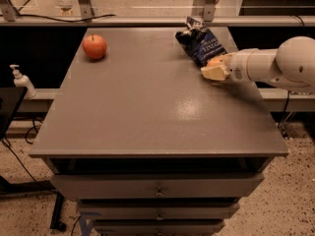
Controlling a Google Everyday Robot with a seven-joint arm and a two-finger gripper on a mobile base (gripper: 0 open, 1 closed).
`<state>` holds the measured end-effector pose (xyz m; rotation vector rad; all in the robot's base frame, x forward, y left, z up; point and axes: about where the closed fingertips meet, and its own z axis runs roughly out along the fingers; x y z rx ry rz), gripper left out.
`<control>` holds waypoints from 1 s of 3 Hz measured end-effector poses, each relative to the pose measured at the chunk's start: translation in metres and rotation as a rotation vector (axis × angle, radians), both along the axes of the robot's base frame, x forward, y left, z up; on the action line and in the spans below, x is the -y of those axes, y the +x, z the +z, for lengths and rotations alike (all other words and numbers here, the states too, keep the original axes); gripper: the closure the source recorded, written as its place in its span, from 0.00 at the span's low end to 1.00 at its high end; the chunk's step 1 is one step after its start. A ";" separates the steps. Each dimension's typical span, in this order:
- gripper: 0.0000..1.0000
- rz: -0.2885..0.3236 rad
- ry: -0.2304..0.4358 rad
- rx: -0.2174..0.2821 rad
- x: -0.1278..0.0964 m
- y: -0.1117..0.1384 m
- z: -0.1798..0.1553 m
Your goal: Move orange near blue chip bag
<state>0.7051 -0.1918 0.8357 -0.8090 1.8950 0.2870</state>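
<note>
The blue chip bag [200, 43] lies crumpled at the far right of the grey table [147, 107]. My gripper [212, 73] reaches in from the right, just in front of the bag's near edge and low over the table. Its pale fingers [210, 73] are closed around the orange [216, 61]. Only a sliver of the orange shows above them, right next to the bag.
A red apple [94, 46] with a stem sits at the table's far left corner. A white pump bottle [22, 82] stands on a ledge left of the table. Drawers [157, 191] sit under the tabletop. My white arm [275, 65] spans the table's right edge.
</note>
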 end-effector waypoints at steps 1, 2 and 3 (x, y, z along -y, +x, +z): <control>0.59 0.000 -0.003 -0.008 0.001 -0.001 -0.001; 0.36 0.002 -0.004 -0.011 0.000 -0.002 -0.001; 0.12 0.004 -0.004 -0.013 0.000 -0.003 -0.002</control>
